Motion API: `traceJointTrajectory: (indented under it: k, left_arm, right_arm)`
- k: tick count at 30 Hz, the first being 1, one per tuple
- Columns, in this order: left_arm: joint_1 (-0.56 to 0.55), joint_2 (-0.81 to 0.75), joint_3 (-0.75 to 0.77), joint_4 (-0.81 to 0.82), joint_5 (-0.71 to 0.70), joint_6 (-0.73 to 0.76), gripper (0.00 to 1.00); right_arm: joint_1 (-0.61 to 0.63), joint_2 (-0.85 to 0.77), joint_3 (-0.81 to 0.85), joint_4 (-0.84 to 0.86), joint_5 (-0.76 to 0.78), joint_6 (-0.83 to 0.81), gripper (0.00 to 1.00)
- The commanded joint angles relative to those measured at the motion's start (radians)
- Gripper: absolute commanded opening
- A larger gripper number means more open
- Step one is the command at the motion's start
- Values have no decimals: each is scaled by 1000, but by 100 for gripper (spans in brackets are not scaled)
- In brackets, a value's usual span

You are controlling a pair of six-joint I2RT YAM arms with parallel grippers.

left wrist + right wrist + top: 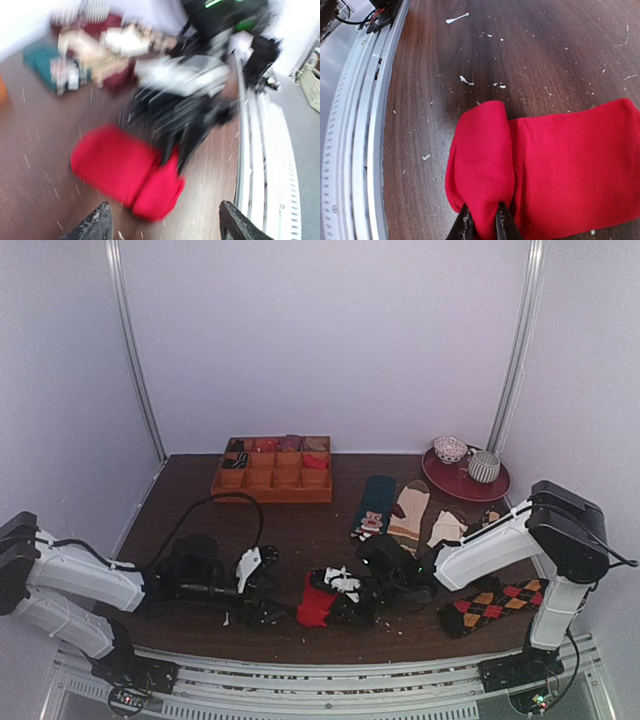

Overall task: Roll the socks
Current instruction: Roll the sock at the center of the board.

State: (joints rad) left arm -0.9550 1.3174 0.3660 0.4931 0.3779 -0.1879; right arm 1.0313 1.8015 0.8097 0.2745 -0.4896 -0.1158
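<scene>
Soft, floppy-looking socks (535, 155) sit pinched at their folded end by the right tool (482, 226); left tool (165, 212) hangs spread, empty.

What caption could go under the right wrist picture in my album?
Right gripper pinches the folded end of the bright red fabric socks on a crumb-speckled dark wooden table.

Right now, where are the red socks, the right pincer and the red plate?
red socks (560, 160): right wrist view, flat unrolled part.
right pincer (483, 220): right wrist view, between its fingertips.
red plate (462, 486): top view, bare front part.
</scene>
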Motion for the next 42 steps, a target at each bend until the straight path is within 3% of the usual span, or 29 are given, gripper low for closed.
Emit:
traceJointTrajectory:
  k: [1,7,27,38,42]
  left_arm:
    - [-19,-36,-12,101,-49,179,72]
    - [-45,139,1,229,3,196,68]
    - [-68,441,83,328,-29,249,64]
    - [-79,491,113,300,6,232,26]
    - [-79,504,129,267,39,210,2]
  right_arm:
    - [-76,140,88,-307,-230,149,11]
    - [-152,260,144,-348,-389,289,12]
    - [-179,303,135,-383,-410,298,11]
    - [-190,329,148,-361,-423,319,12]
    - [-191,321,146,-364,-401,328,19]
